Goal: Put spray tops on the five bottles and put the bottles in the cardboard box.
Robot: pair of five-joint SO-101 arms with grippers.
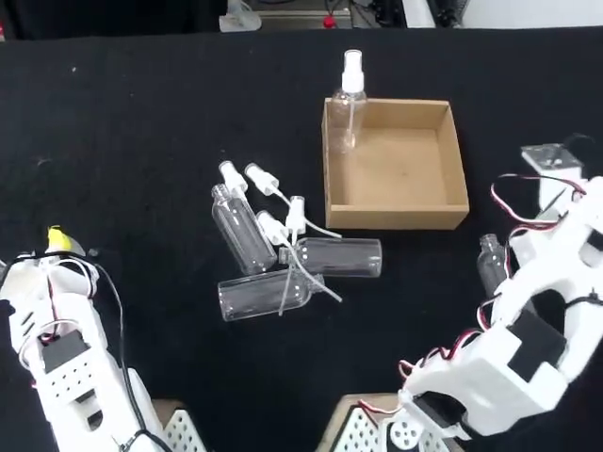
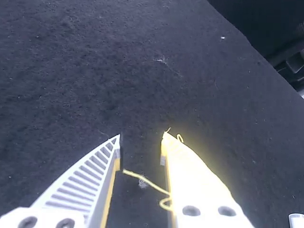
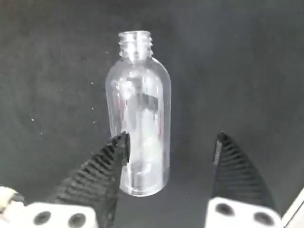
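Observation:
A capped clear bottle (image 1: 347, 105) stands upright at the far left corner of the cardboard box (image 1: 443, 218). Three uncapped bottles (image 1: 242, 229) (image 1: 264, 294) (image 1: 337, 256) lie in a cluster mid-table, with several loose spray tops (image 1: 262, 179) and their thin tubes among them. Another uncapped bottle (image 1: 491, 265) (image 3: 138, 128) lies on its side on the right. My right gripper (image 3: 171, 142) is open just before it, one black finger overlapping the bottle's base. My left gripper (image 2: 141, 140) (image 1: 58, 240) hovers open over bare cloth at the left, holding nothing.
Black cloth (image 1: 141, 113) covers the whole table. The right arm's white body (image 1: 528, 330) and its red-black wires rise close beside the right-hand bottle. Mounting bases (image 1: 377, 428) sit at the near edge. Clutter lies beyond the table's far edge.

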